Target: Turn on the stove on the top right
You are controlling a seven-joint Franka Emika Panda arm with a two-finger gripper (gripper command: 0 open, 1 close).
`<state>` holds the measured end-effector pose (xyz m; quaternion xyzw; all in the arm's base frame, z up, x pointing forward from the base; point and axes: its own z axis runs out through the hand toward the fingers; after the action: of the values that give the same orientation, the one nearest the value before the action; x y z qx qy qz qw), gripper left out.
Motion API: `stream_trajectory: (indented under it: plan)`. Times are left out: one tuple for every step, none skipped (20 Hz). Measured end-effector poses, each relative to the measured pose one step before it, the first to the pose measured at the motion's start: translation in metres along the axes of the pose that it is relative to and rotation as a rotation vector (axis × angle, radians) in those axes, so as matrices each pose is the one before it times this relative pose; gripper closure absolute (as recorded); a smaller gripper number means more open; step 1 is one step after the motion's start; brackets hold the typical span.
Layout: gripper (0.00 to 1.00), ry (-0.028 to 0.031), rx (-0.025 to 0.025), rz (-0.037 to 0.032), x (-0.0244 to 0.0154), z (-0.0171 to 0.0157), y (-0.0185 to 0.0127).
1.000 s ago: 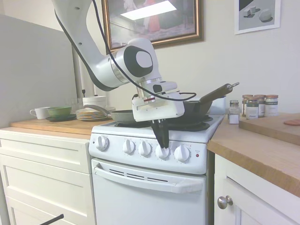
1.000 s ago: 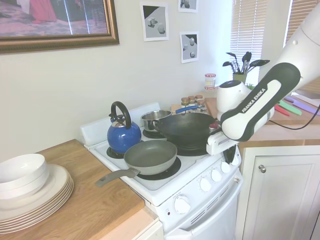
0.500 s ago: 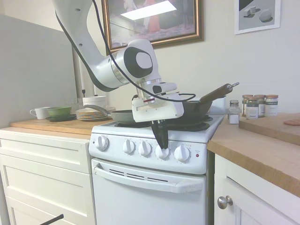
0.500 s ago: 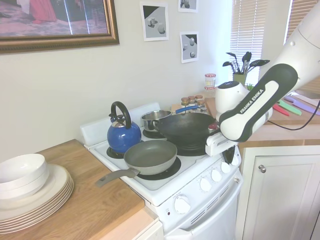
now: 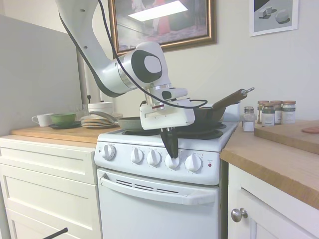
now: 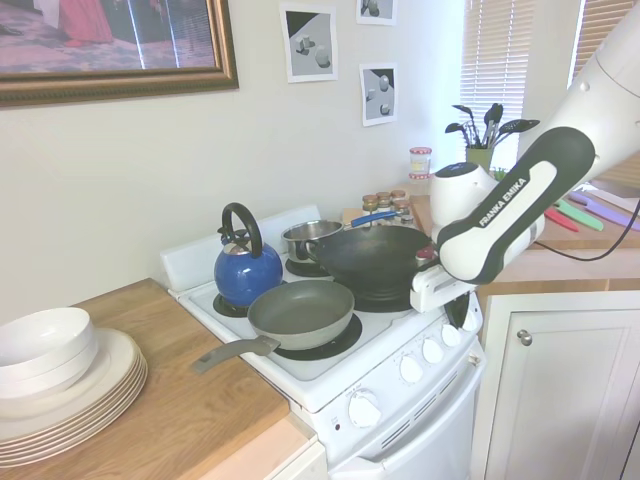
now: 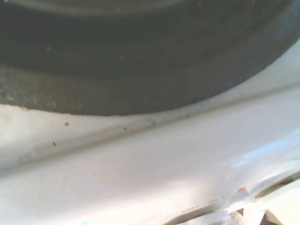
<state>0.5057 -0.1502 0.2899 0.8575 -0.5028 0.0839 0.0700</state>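
The stove (image 5: 158,199) is a narrow white range with five round white knobs across its front panel and a small red light (image 5: 210,165) at the panel's right end. My gripper (image 5: 172,155) points down over the fourth knob from the left (image 5: 173,162), its dark fingers closed together with the tips at it. In the second exterior view the gripper (image 6: 458,314) sits at the front right corner of the stove (image 6: 330,380), mostly hidden behind the arm. The wrist view shows only a dark round burner edge (image 7: 140,56) and the white stove top (image 7: 164,159), blurred.
A black wok (image 6: 375,258), a grey frying pan (image 6: 300,312), a blue kettle (image 6: 245,268) and a small steel pot (image 6: 310,238) crowd the burners. Plates with a bowl (image 6: 55,375) lie on the left counter. Spice jars (image 5: 271,113) stand on the right counter.
The hand has turned slightly on the fourth knob and shifted a little to the left in the first exterior view. Nothing else has moved.
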Motion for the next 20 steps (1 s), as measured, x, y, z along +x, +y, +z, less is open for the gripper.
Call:
stream_trajectory:
  plan:
    - [1.0,-0.00046,0.00059,0.00003,-0.00023,-0.00044,-0.00028]
    - [1.0,-0.00065,0.00099,-0.00005,-0.00041,-0.00061,-0.00049]
    - [1.0,-0.00101,0.00132,0.00007,-0.00061,-0.00092,-0.0007]
    - [1.0,-0.00163,0.00136,-0.00022,-0.00106,-0.00111,-0.00108]
    - [1.0,-0.00273,0.00021,-0.00212,-0.00185,-0.00112,-0.0016]
    - [1.0,-0.00583,-0.00049,-0.00203,-0.0031,-0.00035,-0.00233]
    - [1.0,-0.00655,-0.00053,-0.00205,-0.0036,0.00017,-0.00228]
    - [1.0,-0.00418,-0.00016,-0.00282,-0.003,0.00012,-0.00204]
    - [1.0,-0.00233,0.00167,-0.00239,-0.00226,-0.00009,-0.00193]
    - [1.0,-0.00205,0.00125,-0.00059,-0.00139,0.00035,-0.0013]
    - [1.0,-0.00112,0.00161,0.00134,-0.00035,0.00032,-0.00051]
    - [1.0,-0.0016,0.0013,0.00201,0.00001,0.00019,-0.00005]
    - [1.0,-0.0012,0.00066,0.00086,0.00003,0.00007,0.00003]
    - [1.0,-0.0007,0.00029,0.00049,0.0,0.0002,0.0]
    - [1.0,-0.00117,0.00027,0.00055,-0.00009,0.00055,-0.00005]
    - [1.0,-0.00121,-0.0001,0.0002,-0.00013,0.00065,-0.00003]
    - [1.0,-0.00089,-0.00068,0.00003,-0.00015,0.00067,0.0]
    - [1.0,-0.00076,-0.00106,-0.00026,-0.00018,0.00086,0.00001]
    - [1.0,-0.00075,-0.00103,-0.00035,-0.00021,0.00099,-0.00002]
    - [1.0,-0.00069,-0.00097,-0.00027,-0.00018,0.00078,0.00001]
